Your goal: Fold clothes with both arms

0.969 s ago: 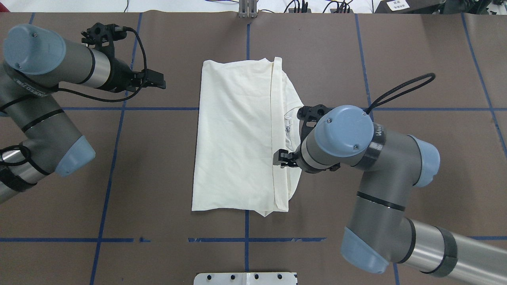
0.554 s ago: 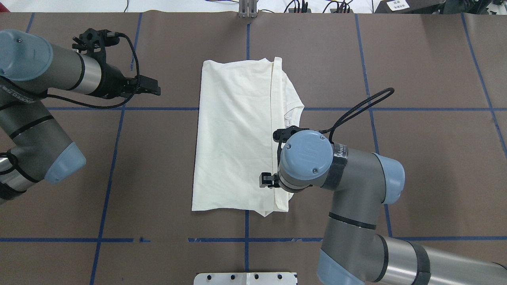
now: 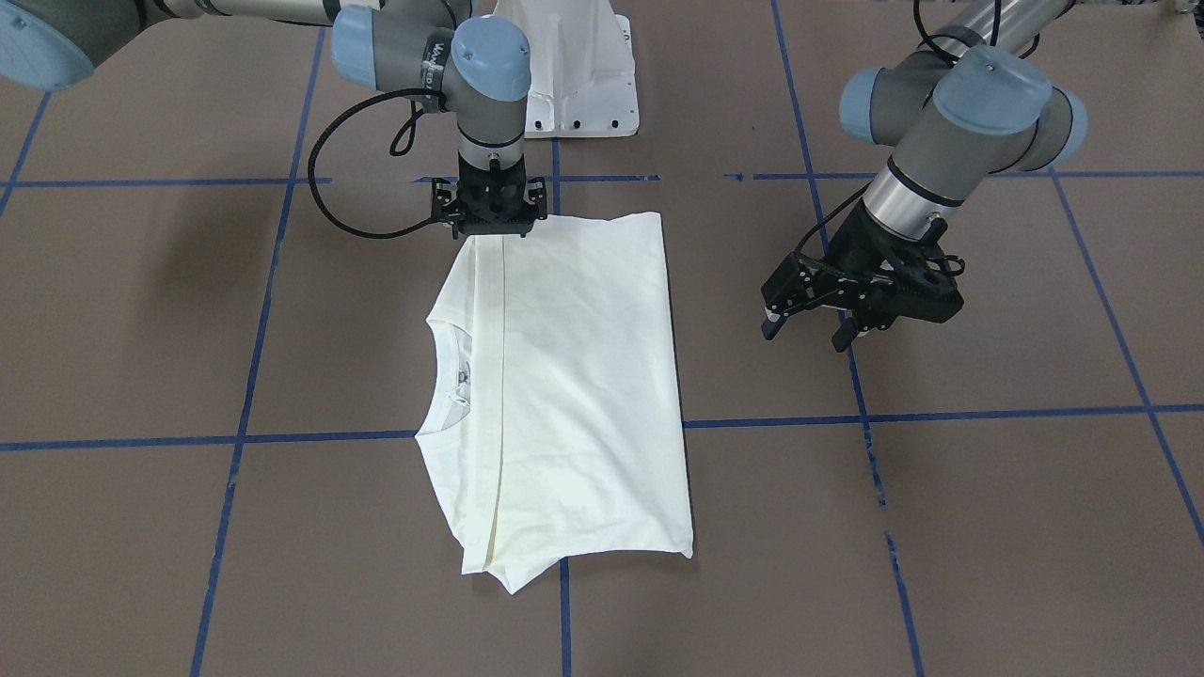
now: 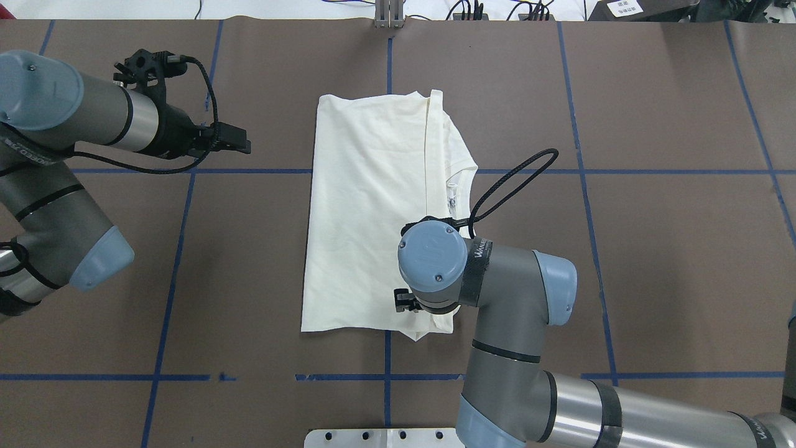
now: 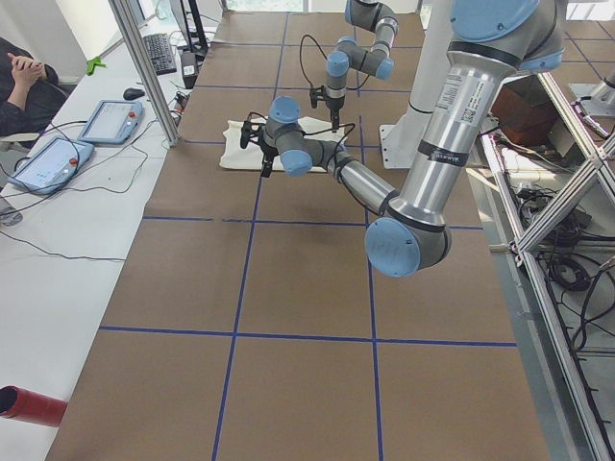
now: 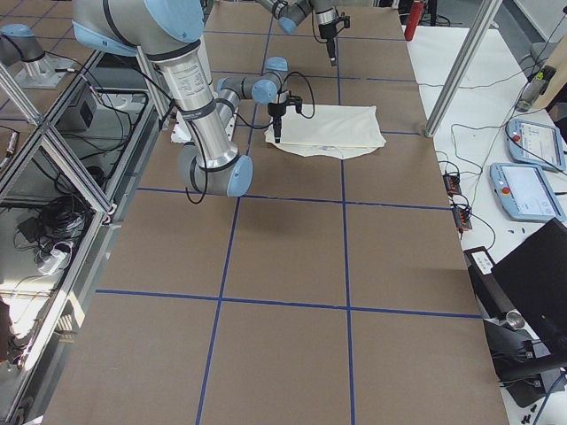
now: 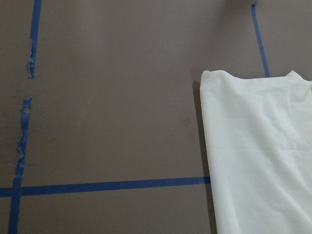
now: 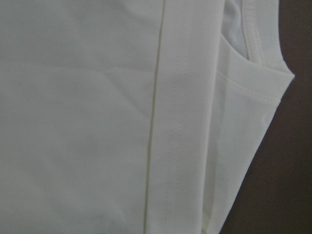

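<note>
Since a second ago my right arm has swung back toward the white pedestal base [image 3: 564, 75]. It carried my right gripper [image 3: 490, 228] along the folded cream long-sleeved T-shirt [image 3: 583, 376] to the end nearest that base. There it points straight down over the corner with the stitched lengthwise band. Its fingers are apart, though my wrist camera shows only cloth. The T-shirt lies plain side up on the brown table cover [image 3: 141, 310], straight out in front of the base. It is folded into a long rectangle whose long axis runs directly away from the base, and its neckline opens toward my right. My left gripper [image 3: 805, 337] has barely shifted. It hangs tilted above the cover, farther from the base and well apart from the shirt's long folded edge, with its fingers [image 3: 769, 329] spread. Bare cover and blue tape grid lines [image 3: 310, 438] lie between it and the cloth. A black cable loop [image 4: 516, 180] arcs off my right wrist above the neckline.
</note>
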